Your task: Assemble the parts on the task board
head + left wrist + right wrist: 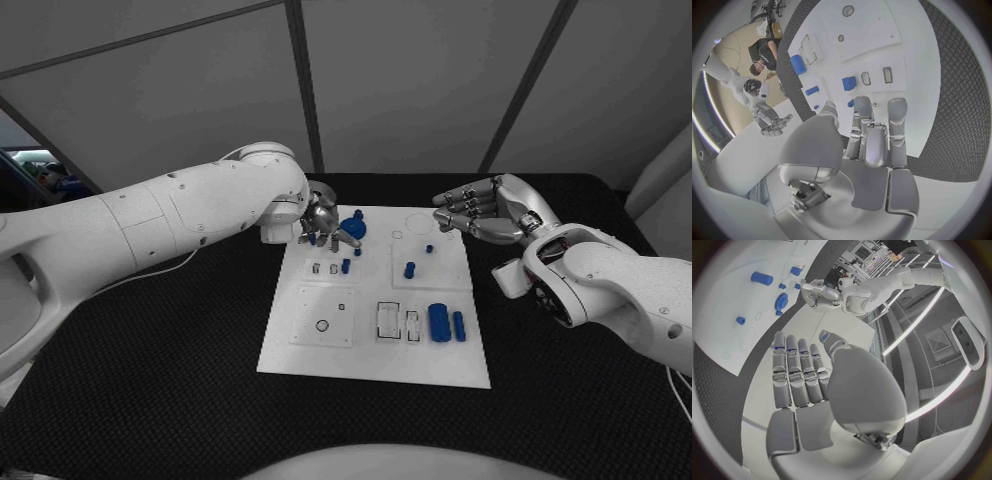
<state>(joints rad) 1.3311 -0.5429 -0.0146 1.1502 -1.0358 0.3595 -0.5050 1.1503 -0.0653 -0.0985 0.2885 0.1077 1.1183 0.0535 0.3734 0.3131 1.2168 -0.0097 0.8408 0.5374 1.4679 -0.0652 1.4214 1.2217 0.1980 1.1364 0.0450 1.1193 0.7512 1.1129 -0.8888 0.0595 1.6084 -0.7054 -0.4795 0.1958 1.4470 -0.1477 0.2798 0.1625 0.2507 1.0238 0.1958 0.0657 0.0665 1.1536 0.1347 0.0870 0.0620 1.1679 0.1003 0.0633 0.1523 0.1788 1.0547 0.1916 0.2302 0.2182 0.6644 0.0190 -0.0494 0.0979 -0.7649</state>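
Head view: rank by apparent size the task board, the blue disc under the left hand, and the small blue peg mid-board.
1. task board
2. blue disc, partly hidden by the left hand
3. small blue peg

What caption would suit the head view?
Left hand hovers beside a blue disc on the task board; right hand waits open.
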